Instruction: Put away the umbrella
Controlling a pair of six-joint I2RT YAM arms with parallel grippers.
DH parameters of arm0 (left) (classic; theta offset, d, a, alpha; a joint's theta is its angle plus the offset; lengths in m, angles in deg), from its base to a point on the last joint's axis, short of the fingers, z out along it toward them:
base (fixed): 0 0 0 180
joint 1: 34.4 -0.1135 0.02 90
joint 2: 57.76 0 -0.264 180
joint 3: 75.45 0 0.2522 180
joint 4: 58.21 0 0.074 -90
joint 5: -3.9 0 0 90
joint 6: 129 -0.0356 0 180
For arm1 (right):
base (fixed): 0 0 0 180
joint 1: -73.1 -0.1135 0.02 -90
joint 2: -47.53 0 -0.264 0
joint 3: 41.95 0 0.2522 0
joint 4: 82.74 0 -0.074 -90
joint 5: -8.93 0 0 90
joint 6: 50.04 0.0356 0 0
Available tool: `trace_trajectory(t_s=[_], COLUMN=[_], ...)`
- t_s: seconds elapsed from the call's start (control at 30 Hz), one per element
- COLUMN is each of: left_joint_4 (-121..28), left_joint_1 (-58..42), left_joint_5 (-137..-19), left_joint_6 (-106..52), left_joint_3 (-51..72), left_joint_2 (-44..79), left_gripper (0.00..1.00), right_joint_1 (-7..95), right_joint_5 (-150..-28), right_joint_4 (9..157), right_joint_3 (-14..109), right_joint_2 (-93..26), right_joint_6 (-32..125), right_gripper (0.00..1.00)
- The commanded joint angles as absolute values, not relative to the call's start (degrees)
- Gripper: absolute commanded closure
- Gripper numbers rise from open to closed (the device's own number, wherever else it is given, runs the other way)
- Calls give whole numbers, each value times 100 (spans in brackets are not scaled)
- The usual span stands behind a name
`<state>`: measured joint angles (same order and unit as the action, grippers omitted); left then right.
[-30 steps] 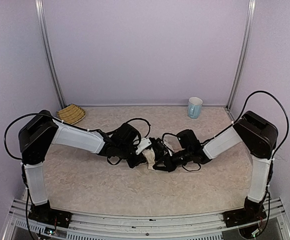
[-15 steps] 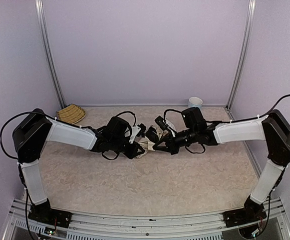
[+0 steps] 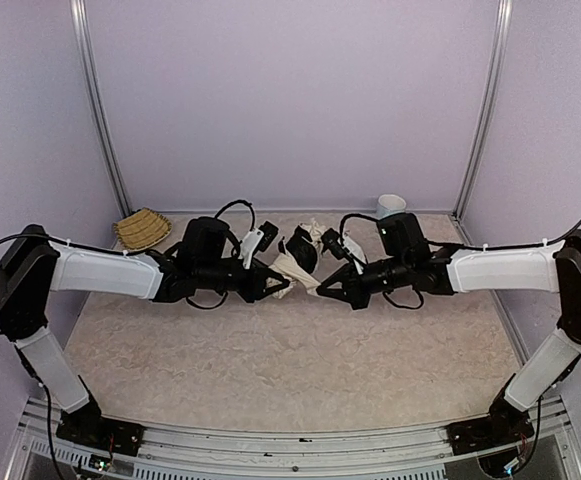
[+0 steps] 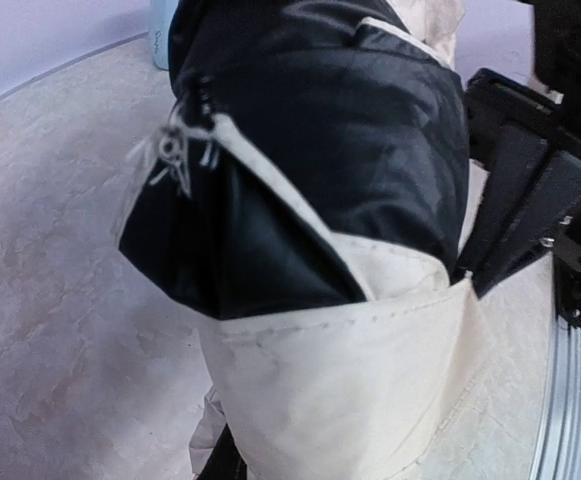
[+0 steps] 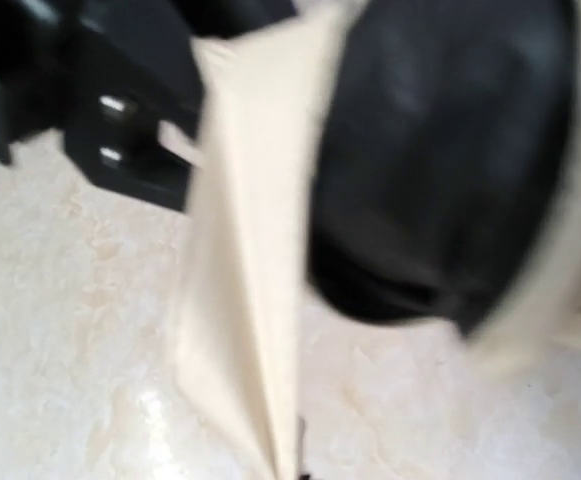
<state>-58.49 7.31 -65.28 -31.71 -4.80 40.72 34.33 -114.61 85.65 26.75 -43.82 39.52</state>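
The umbrella [image 3: 295, 262] hangs between my two grippers above the middle of the table, a bunched cream canopy with a black inner lining. My left gripper [image 3: 279, 287] grips its left edge and my right gripper [image 3: 326, 293] grips its right edge, both shut on fabric. In the left wrist view the cream fabric [image 4: 340, 380] covers my fingers, with the black lining [image 4: 320, 150] above it. In the blurred right wrist view a taut cream fold [image 5: 250, 250] runs down to my jaws beside the black lining [image 5: 450, 170]. Shaft and handle are hidden.
A woven straw basket [image 3: 142, 227] lies at the back left by the wall. A pale blue mug [image 3: 391, 205] stands at the back right, partly behind my right arm. A marbled tabletop [image 3: 290, 370] lies below the arms.
Both arms have stretched out and risen toward the back of the table, lifting the umbrella from the tabletop. The canopy now hangs bunched between the two grippers.
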Motion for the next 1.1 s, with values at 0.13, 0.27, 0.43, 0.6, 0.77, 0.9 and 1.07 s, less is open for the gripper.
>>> trace_trajectory(t_s=[0.13,0.27,0.43,0.6,0.77,0.9,1.07], left_joint_4=[-7186,-7318,-7588,-7701,-8167,-8052,-8314], left_joint_1=[867,1101,1250,1947,1987,2024,2044], left_joint_5=[-6188,-6075,-5577,-5651,-5435,-5475,-5413], left_joint_6=[-2926,-2938,-2647,-2966,-2454,-2422,-2115], left_joint_3=[-725,-713,-639,-461,-499,-513,-489], left_joint_2=[2690,2499,2544,2728,3071,3177,3512], left_gripper=[100,100,100,100,100,100,100], right_joint_1=[3749,3750,3744,3711,3697,3698,3644], right_joint_5=[-11154,-11553,-11464,-11281,-11016,-10904,-11138], right_joint_4=[8646,9221,9952,11116,11766,12137,12846], right_joint_3=[2478,2407,2083,1628,1469,1319,1210], right_joint_2=[-4410,-4362,-4037,-3778,-3533,-3311,-3342], right_joint_6=[3769,3761,3435,3543,3773,4006,4601], right_gripper=[100,100,100,100,100,100,100])
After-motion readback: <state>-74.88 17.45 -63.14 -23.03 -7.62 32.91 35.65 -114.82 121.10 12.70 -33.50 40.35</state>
